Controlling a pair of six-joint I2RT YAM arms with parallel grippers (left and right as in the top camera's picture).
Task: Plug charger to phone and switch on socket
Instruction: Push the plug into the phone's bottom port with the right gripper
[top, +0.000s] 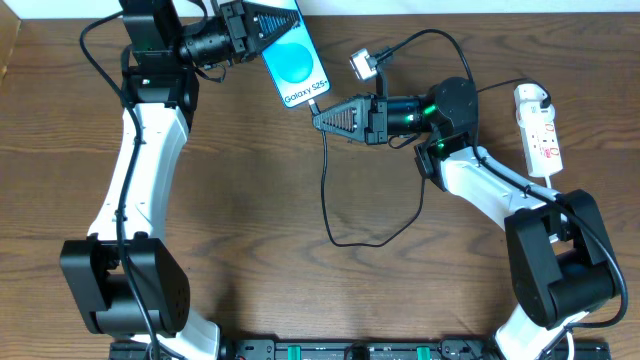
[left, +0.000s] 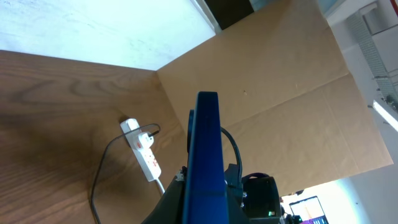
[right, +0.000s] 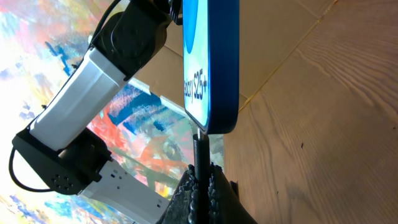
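My left gripper (top: 275, 28) is shut on the phone (top: 296, 62), holding it tilted above the table's far edge, blue screen up. In the left wrist view the phone (left: 206, 155) stands edge-on between the fingers. My right gripper (top: 318, 118) is shut on the charger (top: 327, 190) near its connector. In the right wrist view the black connector (right: 200, 152) rises from my right gripper (right: 201, 180) and its tip meets the phone's (right: 217, 62) lower edge. The socket (top: 540, 135) lies at the right, with the white plug head (top: 530, 97) seated in its far end.
The black cable loops over the table's middle (top: 380, 238) and back under my right arm. The socket's thick white cord (top: 545, 185) runs toward the right arm's base. A brown cardboard wall (left: 280, 74) stands at each end of the table.
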